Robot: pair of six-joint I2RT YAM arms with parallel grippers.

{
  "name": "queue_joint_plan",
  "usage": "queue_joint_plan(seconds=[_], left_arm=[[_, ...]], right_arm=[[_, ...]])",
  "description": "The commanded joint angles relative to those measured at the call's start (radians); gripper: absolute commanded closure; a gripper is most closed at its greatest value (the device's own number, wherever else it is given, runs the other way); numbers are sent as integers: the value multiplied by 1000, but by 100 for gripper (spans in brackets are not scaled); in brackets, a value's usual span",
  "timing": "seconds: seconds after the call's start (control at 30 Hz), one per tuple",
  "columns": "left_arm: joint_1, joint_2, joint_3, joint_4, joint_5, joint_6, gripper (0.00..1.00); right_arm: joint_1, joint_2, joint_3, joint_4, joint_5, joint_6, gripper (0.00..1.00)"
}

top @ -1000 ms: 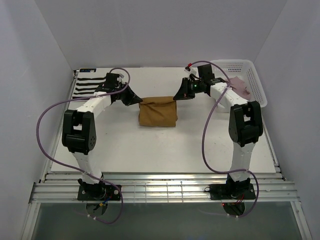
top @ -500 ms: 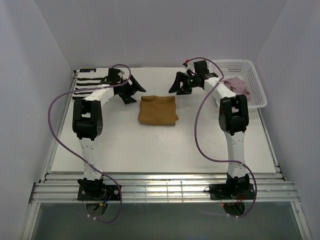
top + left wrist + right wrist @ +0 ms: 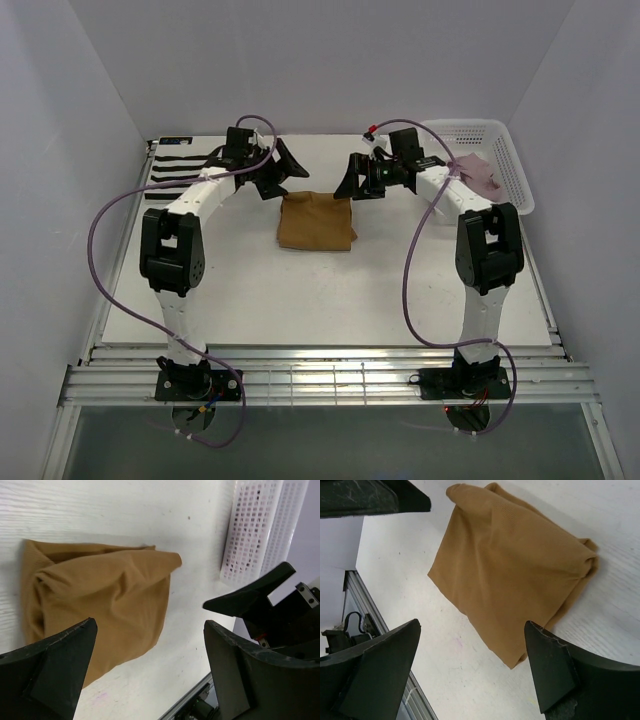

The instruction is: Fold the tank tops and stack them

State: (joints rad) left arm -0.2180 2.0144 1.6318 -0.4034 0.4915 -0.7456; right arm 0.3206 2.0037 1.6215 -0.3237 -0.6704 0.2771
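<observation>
Left gripper [image 3: 150,625] and right gripper [image 3: 472,624] gape above the tan top [image 3: 316,222].

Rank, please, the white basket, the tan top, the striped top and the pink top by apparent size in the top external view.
1. white basket
2. tan top and striped top: about alike; the left arm hides part of the striped one.
3. pink top, bunched in the basket.
</observation>
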Motion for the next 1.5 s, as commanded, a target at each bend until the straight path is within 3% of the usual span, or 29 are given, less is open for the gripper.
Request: queue_joint_plan(seconds=[0.0,0.47,0.7,0.9,1.23,1.47], left_arm=[[-30,10,29,11,48,18,2],[-9,277,261,-14,47,14,2],[17,351,267,-14,48,9,2],[35,366,250,-21,47,26,2],[46,227,335,-68,77,81,2],[46,-17,113,-71,3,92,2]], right_arm=[[28,7,-15,69,-41,4,10],[57,249,184,135,-57,10,10],[54,349,238,261,29,82,10],[38,437,276,272,74,165,10],[35,184,230,198,75,54,10],[37,-103,-30,173,152,5,10]])
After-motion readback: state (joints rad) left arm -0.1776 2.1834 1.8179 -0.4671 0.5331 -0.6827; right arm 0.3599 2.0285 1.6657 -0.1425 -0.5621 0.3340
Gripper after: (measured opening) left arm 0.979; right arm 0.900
